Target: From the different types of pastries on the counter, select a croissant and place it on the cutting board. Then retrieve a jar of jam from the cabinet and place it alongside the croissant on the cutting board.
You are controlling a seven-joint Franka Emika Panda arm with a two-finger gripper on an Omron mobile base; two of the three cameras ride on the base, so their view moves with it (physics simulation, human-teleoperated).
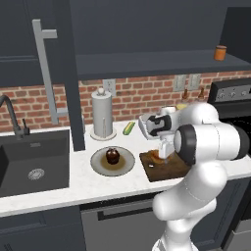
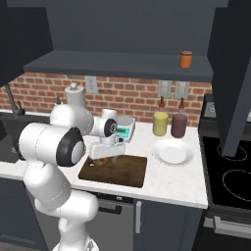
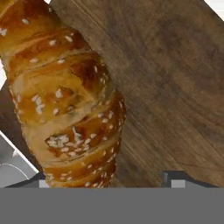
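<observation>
A golden croissant [image 3: 65, 100] with seeds lies on the dark wooden cutting board [image 3: 175, 87]. My gripper [image 3: 109, 177] hovers just above it, open, its fingertips wide apart. The croissant sits nearer the left fingertip [image 3: 43, 183]. From the base, the gripper [image 1: 164, 156] points down over the board's [image 1: 166, 170] left end, where the croissant [image 1: 155, 155] peeks out. The right base view has the gripper [image 2: 105, 158] over the board [image 2: 125, 172] too. A small orange jar [image 2: 186, 59] of jam stands on the open cabinet shelf, also at upper right [image 1: 220, 52].
A plate with a chocolate muffin [image 1: 112, 157] sits left of the board, behind it a paper towel roll [image 1: 102, 113]. The sink [image 1: 34, 162] is far left. An empty white plate [image 2: 172, 153], two bottles [image 2: 160, 123] and the stove [image 2: 230, 181] lie to the right.
</observation>
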